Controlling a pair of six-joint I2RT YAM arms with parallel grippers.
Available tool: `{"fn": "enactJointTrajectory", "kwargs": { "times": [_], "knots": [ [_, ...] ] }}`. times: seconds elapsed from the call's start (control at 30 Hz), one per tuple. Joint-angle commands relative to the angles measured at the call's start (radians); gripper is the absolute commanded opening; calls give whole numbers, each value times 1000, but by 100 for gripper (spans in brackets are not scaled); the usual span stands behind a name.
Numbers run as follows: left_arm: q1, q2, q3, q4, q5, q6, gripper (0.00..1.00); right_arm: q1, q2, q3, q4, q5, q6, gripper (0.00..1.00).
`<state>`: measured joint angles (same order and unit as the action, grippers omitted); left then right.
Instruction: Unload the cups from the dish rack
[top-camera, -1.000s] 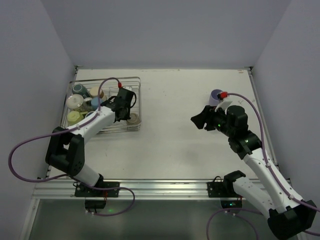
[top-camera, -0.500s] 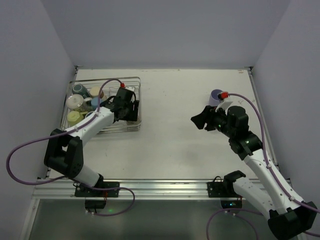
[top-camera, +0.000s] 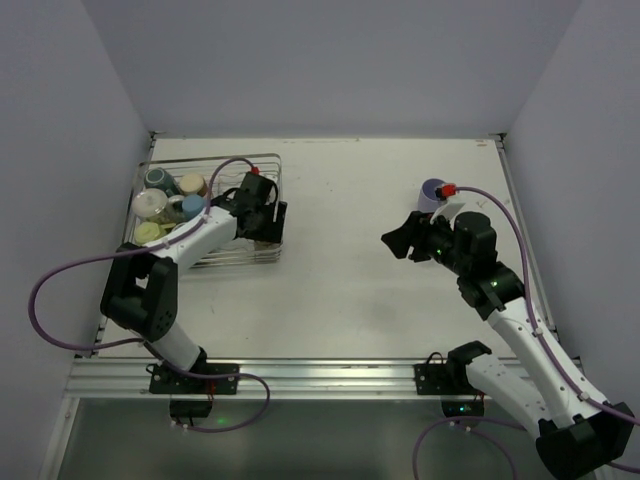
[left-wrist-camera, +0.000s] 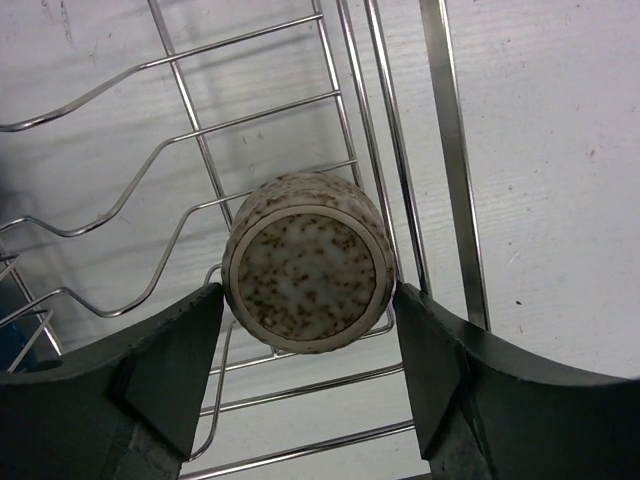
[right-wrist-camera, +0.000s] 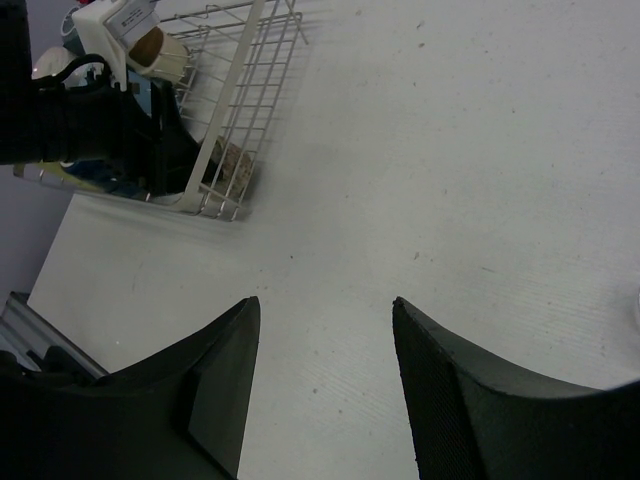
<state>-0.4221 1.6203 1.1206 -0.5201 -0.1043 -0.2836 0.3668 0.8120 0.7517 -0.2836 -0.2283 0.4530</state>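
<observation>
Silver wire rack (top-camera: 262, 157) sits far left; teal cup (top-camera: 157, 179), tan cup (top-camera: 192, 184), white cup (top-camera: 150, 204), light blue cup (top-camera: 192, 207) and yellow cup (top-camera: 150, 232) crowd its left end; speckled cup (left-wrist-camera: 308, 263) in its near right corner, flat end up; lavender cup (top-camera: 433, 189) upright far right, well apart.

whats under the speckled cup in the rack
The speckled cup rests on the dish rack wires, with the white table visible through them. The spot directly beneath is hidden by the cup itself.
</observation>
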Motion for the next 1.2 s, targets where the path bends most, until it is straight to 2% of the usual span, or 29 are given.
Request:
{"fn": "enactJointTrajectory", "kwargs": {
  "times": [0.0,0.1,0.23,0.4,0.53,0.57,0.73,0.87,1.0,1.17],
  "knots": [
    [-6,44,28,-69,2,26,76,9,7,23,31,-29,12,59],
    [-6,82,15,-73,-18,26,81,11,9,26,29,-26,9,59],
    [-15,121,1,-74,-87,31,82,9,10,40,23,-23,4,59],
    [-24,159,-7,-49,-94,24,80,12,15,41,27,-28,9,59],
    [-24,147,-13,-24,-80,20,64,12,13,37,26,-23,6,60],
    [-24,138,-13,-23,-75,20,51,11,12,35,24,-23,4,60],
    [-24,23,8,-11,-48,-3,21,14,13,34,29,-37,12,61],
    [-24,-74,38,-9,-31,-26,16,14,13,32,47,-57,29,65],
    [-24,-166,53,8,-35,-43,16,15,13,26,83,-97,73,70],
    [-24,-238,51,17,-97,-58,13,20,-4,9,153,-131,134,71]
  ]
}}
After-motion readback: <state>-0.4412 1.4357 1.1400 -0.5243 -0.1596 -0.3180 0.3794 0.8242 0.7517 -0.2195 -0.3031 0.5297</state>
